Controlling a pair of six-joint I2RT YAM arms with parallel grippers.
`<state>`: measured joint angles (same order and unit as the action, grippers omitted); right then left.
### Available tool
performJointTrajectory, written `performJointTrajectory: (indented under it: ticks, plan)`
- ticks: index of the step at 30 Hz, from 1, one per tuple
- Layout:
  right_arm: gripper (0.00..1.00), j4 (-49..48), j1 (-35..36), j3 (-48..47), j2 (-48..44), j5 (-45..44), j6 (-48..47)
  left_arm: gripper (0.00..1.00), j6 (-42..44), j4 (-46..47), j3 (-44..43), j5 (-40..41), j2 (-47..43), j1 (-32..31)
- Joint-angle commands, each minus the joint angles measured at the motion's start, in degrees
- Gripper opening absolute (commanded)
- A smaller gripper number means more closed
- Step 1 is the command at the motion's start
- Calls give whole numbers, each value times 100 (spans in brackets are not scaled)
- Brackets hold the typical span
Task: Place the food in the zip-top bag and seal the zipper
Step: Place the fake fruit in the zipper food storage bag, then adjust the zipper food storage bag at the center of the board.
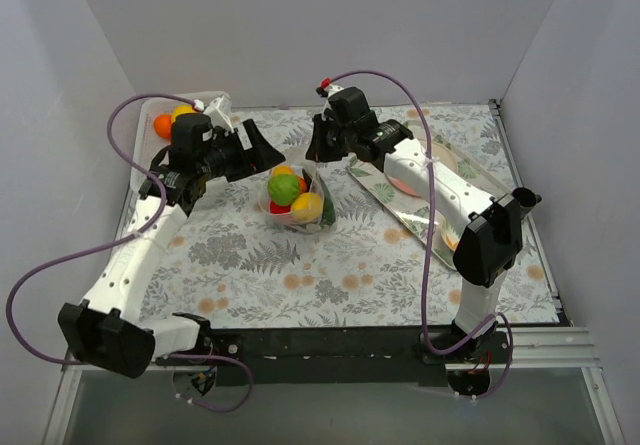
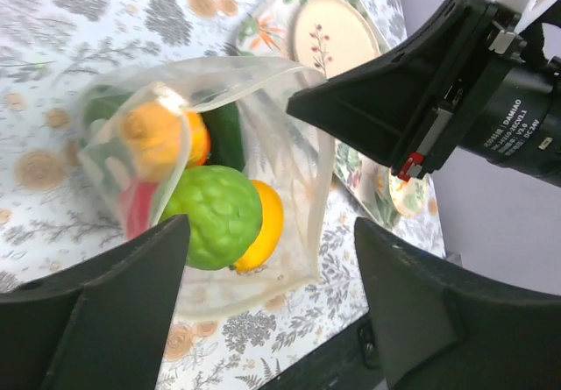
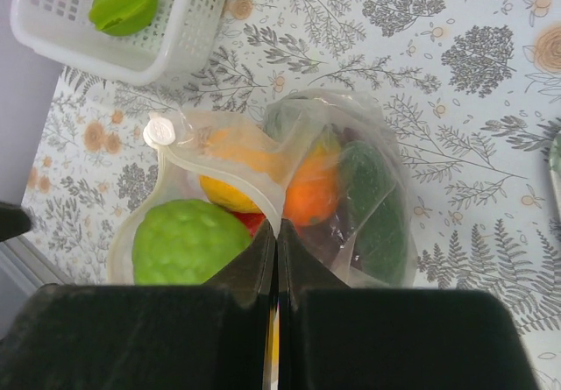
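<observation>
The zip-top bag [image 1: 318, 203] lies mid-table, mouth gaping. Inside is the food: a bumpy green fruit [image 2: 215, 215], a yellow fruit [image 2: 267, 223], an orange fruit [image 3: 311, 188], a red piece [image 2: 136, 208] and a dark green cucumber [image 3: 372, 193]. The zipper [image 3: 230, 164] curves along the mouth, unsealed. My right gripper [image 3: 278, 228] is shut on the bag's rim and holds it up. Wide open, my left gripper [image 2: 272, 232] hovers just over the bag's left side, and its fingers [image 2: 131, 276] grip nothing. In the top view my left gripper [image 1: 272, 160] and right gripper [image 1: 315, 152] flank the bag's far edge.
A white slotted basket [image 3: 188, 31] stands at the back left, with green fruits [image 3: 123, 4] inside; orange and yellow fruits [image 1: 165, 123] show there from above. A shiny tray [image 1: 400, 215] with a beige plate [image 1: 405, 180] lies at the right. Walls close in at the sides and back.
</observation>
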<state>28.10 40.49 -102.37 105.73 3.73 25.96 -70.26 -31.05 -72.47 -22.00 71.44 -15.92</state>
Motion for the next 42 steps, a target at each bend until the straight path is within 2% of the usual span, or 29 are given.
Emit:
performJointTrajectory:
  ticks: [1, 2, 3, 6, 9, 13, 19, 20, 27, 33, 37, 40, 41, 42]
  plan:
    - [1, 29, -103, -389, -185, -101, -178, 69, 258, -789, 91, 1215, -578, -16]
    - [1, 47, -103, -424, -176, -22, -179, 65, 284, -824, 179, 1346, -579, -16]
    - [1, 55, -103, -442, -158, -4, -161, 57, 328, -902, 259, 1382, -561, -7]
    - [1, 56, -103, -460, -167, 5, -170, 48, 355, -868, 540, 1417, -596, -42]
    - [1, 126, -103, -539, -132, 5, -196, 48, 399, -842, 663, 1357, -579, -77]
    - [1, 126, -103, -521, -132, 23, -196, 38, 355, -876, 743, 1479, -456, -227]
    - [1, 82, -111, -433, -220, 32, -179, 32, 206, -894, 831, 1821, -438, -245]
    - [1, 73, -103, -425, -237, 23, -179, 26, 197, -894, 839, 1857, -403, -245]
    - [1, 64, -103, -372, -307, 49, -152, 25, 127, -745, 927, 1989, -140, -289]
    - [1, 29, -103, -284, -360, 58, -134, 29, 83, -534, 945, 1901, 28, -324]
    - [1, 3, -103, -231, -422, 76, -126, 27, 30, -499, 980, 1997, 177, -385]
    - [1, 3, -94, -222, -475, 102, -126, 18, -5, -411, 989, 2024, 265, -429]
    - [1, -6, -94, -231, -483, 154, -126, 0, -23, -411, 945, 1998, 309, -455]
    - [1, 3, -85, -240, -510, 181, -143, 0, -40, -489, 701, 1954, 300, -525]
